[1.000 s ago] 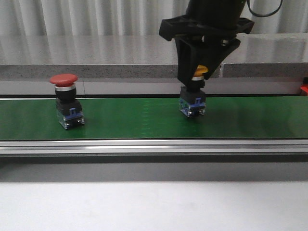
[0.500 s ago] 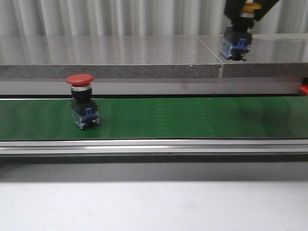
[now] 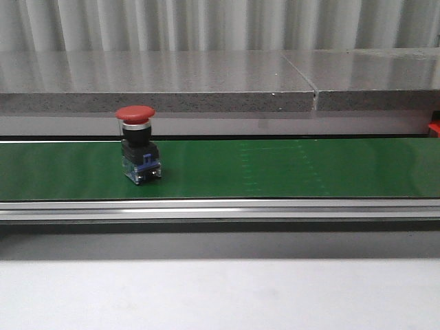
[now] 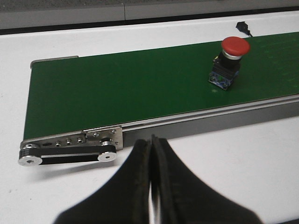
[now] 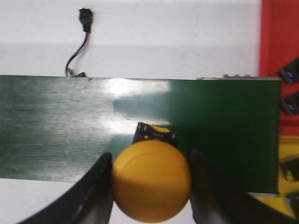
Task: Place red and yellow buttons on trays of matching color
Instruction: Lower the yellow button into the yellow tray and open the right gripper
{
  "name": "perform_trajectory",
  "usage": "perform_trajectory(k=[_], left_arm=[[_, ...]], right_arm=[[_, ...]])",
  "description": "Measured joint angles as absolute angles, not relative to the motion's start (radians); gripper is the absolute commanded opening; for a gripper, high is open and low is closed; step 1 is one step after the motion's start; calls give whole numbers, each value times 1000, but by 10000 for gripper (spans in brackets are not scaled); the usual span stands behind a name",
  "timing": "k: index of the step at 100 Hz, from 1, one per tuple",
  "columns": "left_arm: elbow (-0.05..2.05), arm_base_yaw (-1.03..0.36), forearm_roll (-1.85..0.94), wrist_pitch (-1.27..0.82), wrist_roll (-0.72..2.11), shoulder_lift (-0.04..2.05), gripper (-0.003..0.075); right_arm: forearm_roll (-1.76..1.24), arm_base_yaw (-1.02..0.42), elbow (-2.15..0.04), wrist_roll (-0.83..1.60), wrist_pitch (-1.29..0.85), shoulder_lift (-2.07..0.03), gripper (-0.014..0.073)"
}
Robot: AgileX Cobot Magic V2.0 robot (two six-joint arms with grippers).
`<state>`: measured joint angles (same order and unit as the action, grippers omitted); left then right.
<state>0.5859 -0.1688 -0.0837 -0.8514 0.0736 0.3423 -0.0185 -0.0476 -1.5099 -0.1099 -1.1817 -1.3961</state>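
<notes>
A red button (image 3: pixel 137 143) with a black and blue base stands upright on the green conveyor belt (image 3: pixel 275 168), left of centre; the left wrist view shows the red button (image 4: pixel 229 61) too. My left gripper (image 4: pixel 151 186) is shut and empty, over the white table beside the belt's end rollers. The yellow button (image 5: pixel 151 179) hangs above the belt, my right gripper (image 5: pixel 150 186) shut on its cap. A red tray (image 5: pixel 279 32) and a yellow tray (image 5: pixel 286 154) lie past the belt's end. Neither arm shows in the front view.
Dark button bases (image 5: pixel 290 88) rest on the trays. A small black plug with a cable (image 5: pixel 79 37) lies on the white table beside the belt. A grey stone ledge (image 3: pixel 206 82) runs behind the belt. An aluminium rail (image 3: pixel 220 208) edges the belt's front.
My right gripper lifted the yellow button off the belt and rose up and right, out of the front view. The red button rode the belt to the right.
</notes>
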Motion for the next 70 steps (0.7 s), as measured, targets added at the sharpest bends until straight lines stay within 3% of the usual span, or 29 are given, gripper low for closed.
perform_trajectory(k=[36, 70], left_arm=[[586, -169, -84, -851, 74, 342, -21], [586, -169, -84, -851, 74, 342, -21]], right_arm=[[81, 147, -1382, -164, -1192, -1280, 87], [98, 470, -1190, -286, -1110, -1194, 87]])
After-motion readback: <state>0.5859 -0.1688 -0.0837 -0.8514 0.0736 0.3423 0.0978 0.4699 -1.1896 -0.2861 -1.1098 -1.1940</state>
